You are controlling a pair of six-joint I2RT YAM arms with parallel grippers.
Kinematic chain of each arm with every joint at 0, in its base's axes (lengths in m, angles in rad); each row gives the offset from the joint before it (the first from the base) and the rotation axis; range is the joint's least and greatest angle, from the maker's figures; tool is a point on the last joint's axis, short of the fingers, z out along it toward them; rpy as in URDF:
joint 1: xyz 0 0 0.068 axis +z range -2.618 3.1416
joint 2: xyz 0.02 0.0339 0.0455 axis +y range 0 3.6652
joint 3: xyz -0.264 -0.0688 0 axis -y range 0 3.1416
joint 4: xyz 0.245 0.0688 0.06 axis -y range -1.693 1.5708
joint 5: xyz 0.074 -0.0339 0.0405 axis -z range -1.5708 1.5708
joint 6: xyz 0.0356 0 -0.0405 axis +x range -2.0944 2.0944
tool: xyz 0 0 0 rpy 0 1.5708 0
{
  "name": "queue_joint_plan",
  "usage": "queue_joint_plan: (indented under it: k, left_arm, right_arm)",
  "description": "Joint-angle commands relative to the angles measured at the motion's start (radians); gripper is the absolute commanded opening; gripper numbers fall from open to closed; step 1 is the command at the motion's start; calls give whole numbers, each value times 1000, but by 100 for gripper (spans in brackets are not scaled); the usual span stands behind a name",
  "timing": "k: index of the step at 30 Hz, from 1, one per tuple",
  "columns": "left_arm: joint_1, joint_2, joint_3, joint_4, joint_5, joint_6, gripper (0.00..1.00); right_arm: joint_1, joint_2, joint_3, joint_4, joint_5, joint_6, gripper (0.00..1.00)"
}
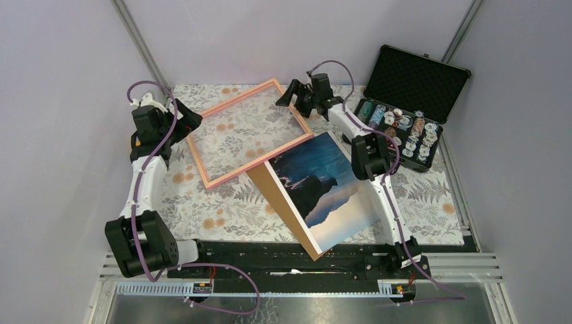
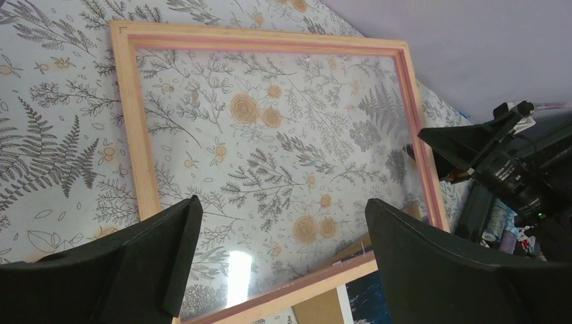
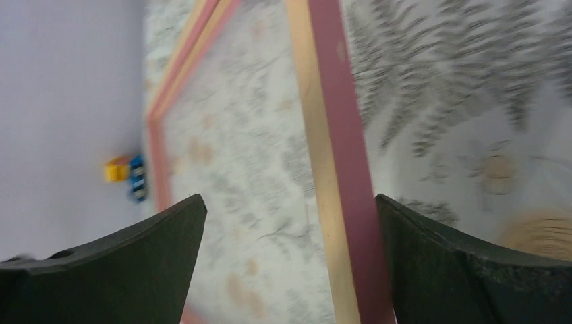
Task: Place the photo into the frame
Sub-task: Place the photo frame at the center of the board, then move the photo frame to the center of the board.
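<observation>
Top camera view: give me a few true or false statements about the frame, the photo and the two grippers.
1. The photo sits inside the frame. False: it lies beside the frame, on a brown board, and the frame has nothing in it.
2. The left gripper and the right gripper are both open. True.
3. The right gripper grips the photo. False: it is at the frame's right edge and holds nothing.
4. The black case is open. True.
</observation>
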Motion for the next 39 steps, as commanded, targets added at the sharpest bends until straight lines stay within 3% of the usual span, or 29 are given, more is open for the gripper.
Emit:
queue_joint_plan:
  k: [1, 7, 12, 17, 20, 23, 29, 32, 39]
  left_arm:
    - [-3, -4, -17, 49, 22, -11, 99]
    - [-3, -4, -22, 53, 9, -6, 99]
    - [-4, -12, -25, 53, 11, -10, 99]
    - [-9, -15, -24, 53, 41, -17, 99]
    - [-21, -4, -21, 51, 74, -19, 99]
    - [-39, 6, -25, 50, 95, -20, 99]
    - [-96, -7, -35, 45, 72, -1, 99]
    - [-101, -9, -29, 38, 63, 11, 99]
    - [-103, -5, -32, 36, 50, 17, 99]
  right_arm:
    - [-6, -5, 189, -211, 369, -257, 100]
    - [-23, -79, 215, -231, 540, -421, 100]
    - [-9, -265, 114, -411, 619, -412, 100]
    - [39, -560, -345, -353, 502, -282, 100]
    - [48, -732, -676, -103, 406, -114, 100]
    - [53, -841, -975, 136, 409, 28, 100]
    - [49, -828, -1144, 226, 461, 87, 86]
    - [47, -815, -1200, 278, 498, 114, 72]
    - [41, -694, -1179, 352, 457, 126, 72]
